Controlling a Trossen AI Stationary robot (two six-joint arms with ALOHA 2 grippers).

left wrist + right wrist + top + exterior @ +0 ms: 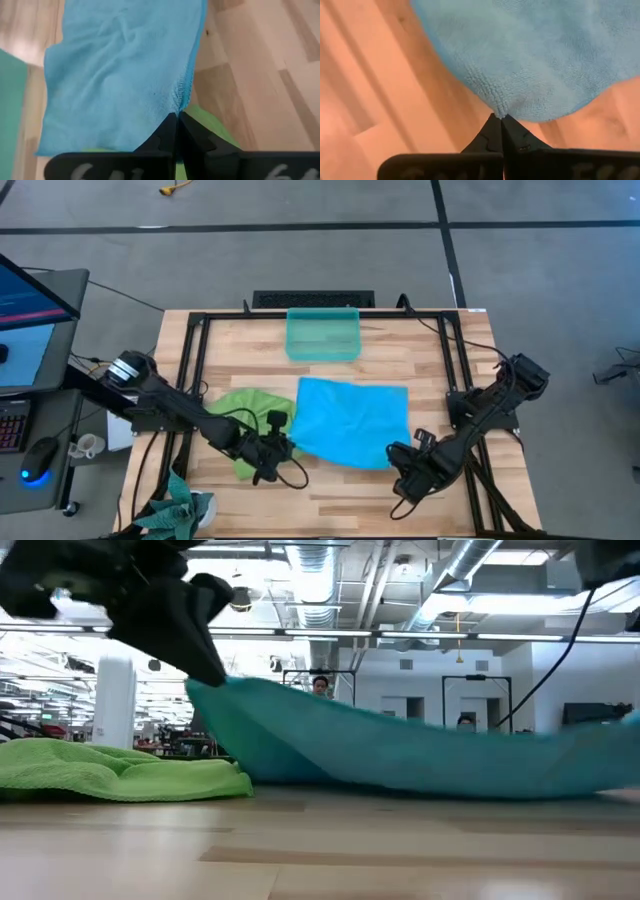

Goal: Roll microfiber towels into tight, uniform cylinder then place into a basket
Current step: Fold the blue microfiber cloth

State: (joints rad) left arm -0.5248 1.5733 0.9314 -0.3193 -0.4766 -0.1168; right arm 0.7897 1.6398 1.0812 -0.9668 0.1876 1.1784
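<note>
Both end effectors are pinching near corners of the bright sky-blue microfiber towel, left end effector and right end effector fully closed on its hem, the cloth lying mid-bench before the translucent teal-green plastic basket. Such thin edge grips are risking slippage, and the crumpled lime-green microfiber towel underneath could be dragging along.

The blue towel and the green towel are soft, matt, nubbly cloth, the basket is glossy translucent plastic, and the table is smooth pale wood with a faint sheen.
</note>
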